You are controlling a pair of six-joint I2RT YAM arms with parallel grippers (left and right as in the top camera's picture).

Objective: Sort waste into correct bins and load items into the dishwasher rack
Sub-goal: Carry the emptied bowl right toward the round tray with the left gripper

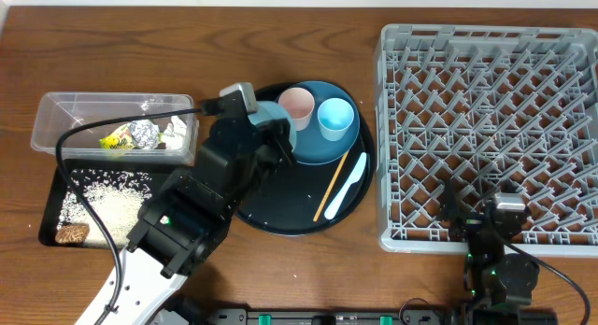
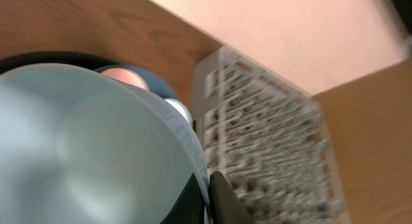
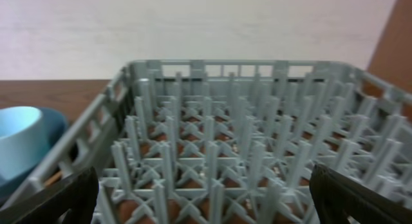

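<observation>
My left gripper (image 2: 209, 183) is shut on the rim of the light blue bowl (image 2: 84, 153), which fills the left wrist view. From overhead the bowl (image 1: 269, 111) hangs over the left side of the blue plate (image 1: 318, 143). On that plate stand the pink cup (image 1: 297, 104) and the light blue cup (image 1: 336, 118). The chopstick (image 1: 332, 185) and white spoon (image 1: 348, 187) lie on the round black tray. My right gripper (image 3: 212, 205) is open with nothing between its fingers, at the near edge of the dishwasher rack (image 1: 491, 129).
The clear tub (image 1: 65, 110) holds the foil ball (image 1: 142, 134), yellow-green wrapper (image 1: 117, 140) and white paper (image 1: 175, 132). The shallow black tray (image 1: 47, 213) carries rice (image 1: 112, 199) and a brown lump (image 1: 72, 233). My left arm crosses the round black tray (image 1: 299, 218).
</observation>
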